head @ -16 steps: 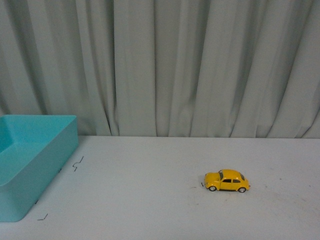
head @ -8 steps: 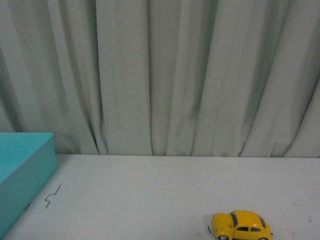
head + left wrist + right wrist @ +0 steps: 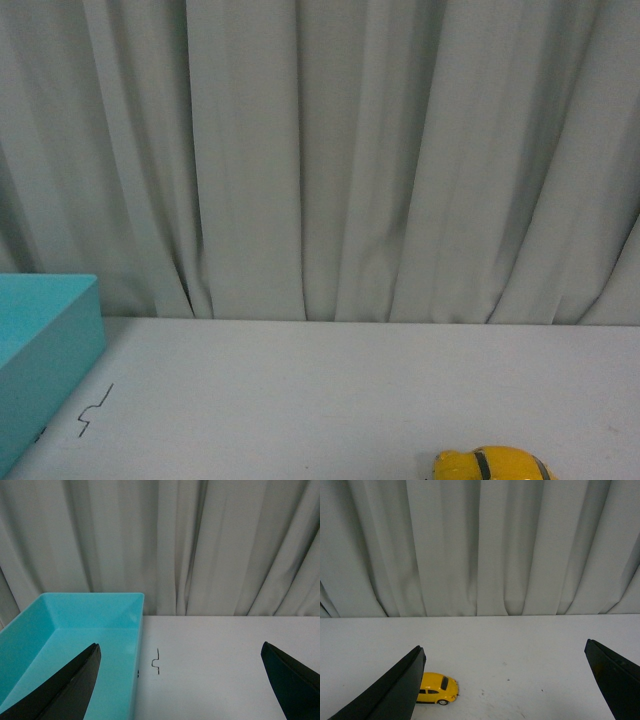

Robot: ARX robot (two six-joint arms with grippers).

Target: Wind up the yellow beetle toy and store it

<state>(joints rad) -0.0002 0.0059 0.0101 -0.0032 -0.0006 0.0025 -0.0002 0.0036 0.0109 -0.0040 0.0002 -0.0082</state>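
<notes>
Right claw point(image 3: 504, 647) released, fingers spread wide and holding nothing, above the white counter point(image 3: 545, 645). The yellow beetle toy point(image 3: 437, 689) stands untouched on its wheels, partly hidden behind one finger in the wrist view. My left claw point(image 3: 180, 647) is likewise spread and holds nothing, near the turquoise bin point(image 3: 100, 596) at the counter's left end. From the front, only the toy's roof shows at the lower edge, well apart from the bin. I judge the task to be at its opening step, the reach for the toy. Next, my right claw must come down around the small glossy body and close squarely, or the toy may roll or slip.
</notes>
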